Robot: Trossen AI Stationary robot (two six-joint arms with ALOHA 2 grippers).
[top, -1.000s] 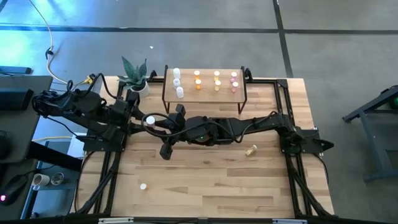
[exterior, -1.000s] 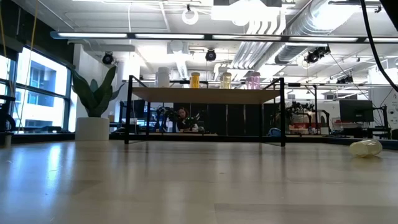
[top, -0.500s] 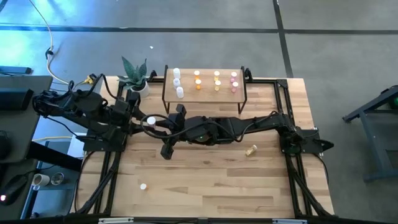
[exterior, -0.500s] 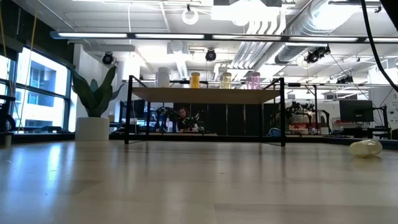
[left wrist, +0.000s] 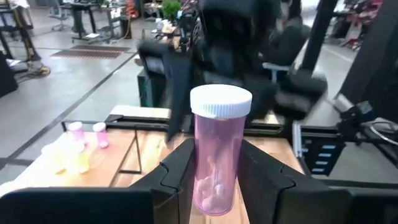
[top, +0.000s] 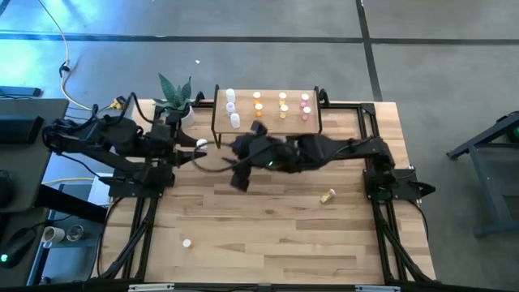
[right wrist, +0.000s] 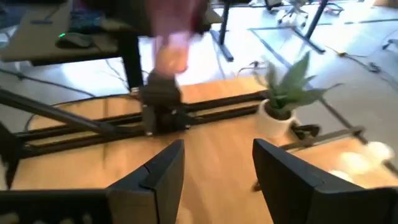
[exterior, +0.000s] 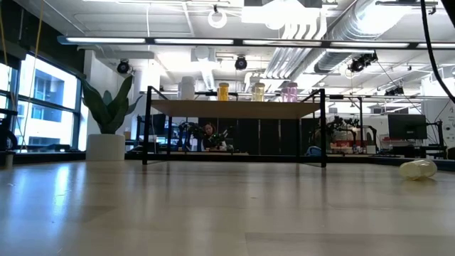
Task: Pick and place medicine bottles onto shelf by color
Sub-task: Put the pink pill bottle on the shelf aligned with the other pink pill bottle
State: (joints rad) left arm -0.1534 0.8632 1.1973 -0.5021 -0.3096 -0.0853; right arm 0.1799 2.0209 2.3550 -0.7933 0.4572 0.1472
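A clear pink plastic bottle (left wrist: 215, 155) with a white ribbed cap stands upright between the dark jaws of the left gripper (left wrist: 217, 177), which are closed snugly on its round body; in the overhead frame that gripper (top: 197, 146) sits left of centre, just below the potted plant (top: 175, 99). The right gripper (top: 240, 172), near the middle of the frame beside the shelf's front edge, holds nothing, its two blunt black fingers (right wrist: 159, 174) spread apart over bare striped wood. The shelf (top: 267, 122), a pale flat board on thin black metal legs, stands at the upper centre of the bench (top: 268, 235); small cylinders stand on it in groups, white bottles (top: 232, 109) at the left, orange-yellow bottles (top: 270, 105) in the middle and pink bottles (top: 306, 107) at the right. A yellowish bottle (top: 327, 195) lies on its side on the bench's right half, and one white-capped bottle (top: 186, 242) rests in the lower left. From bench height, the shelf (exterior: 234, 108) shows as a thin slab with bottles on top, the tipped bottle (exterior: 417, 169) at far right.
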